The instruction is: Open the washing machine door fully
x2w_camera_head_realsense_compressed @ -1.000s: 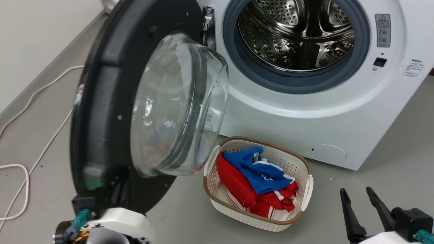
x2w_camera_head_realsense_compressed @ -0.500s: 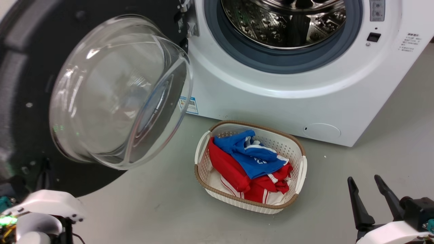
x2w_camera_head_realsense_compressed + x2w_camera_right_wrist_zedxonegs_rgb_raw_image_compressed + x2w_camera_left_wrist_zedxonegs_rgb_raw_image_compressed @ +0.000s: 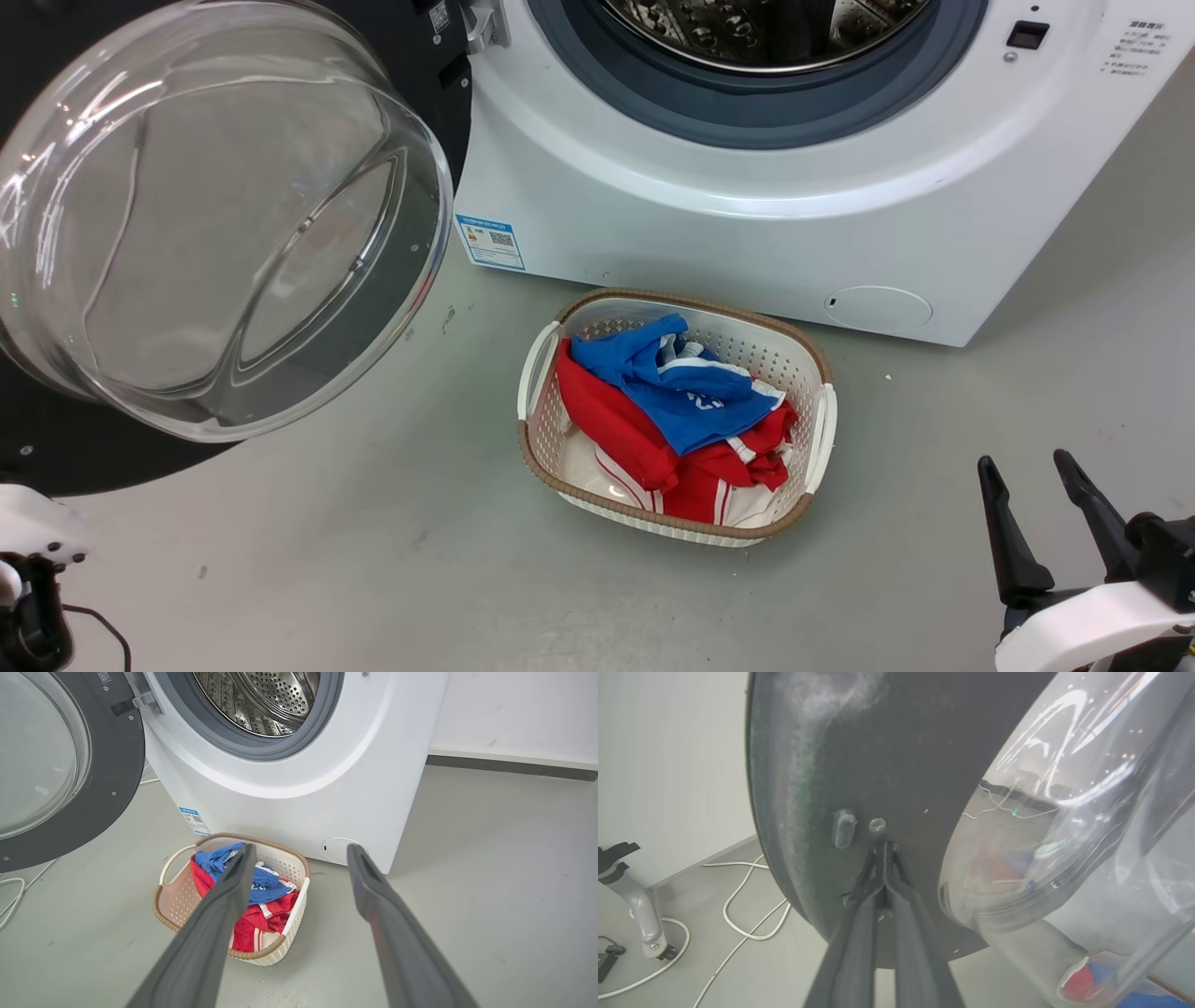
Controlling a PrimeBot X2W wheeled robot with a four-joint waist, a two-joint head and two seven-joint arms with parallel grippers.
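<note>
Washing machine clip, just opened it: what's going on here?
The robot is opening the washing machine door. It stands swung wide from the washing machine, drum exposed. The left gripper is shut, its tips against the door's black inner face beside the glass bowl, apparently pushing. The right gripper is open, holding nothing. A basket of red and blue clothes sits on the floor before the machine.

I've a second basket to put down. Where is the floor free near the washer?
Bare floor between the laundry basket and the right gripper, and before the basket's near rim. Crowded left: the washing machine door overhangs, cables beyond.
</note>
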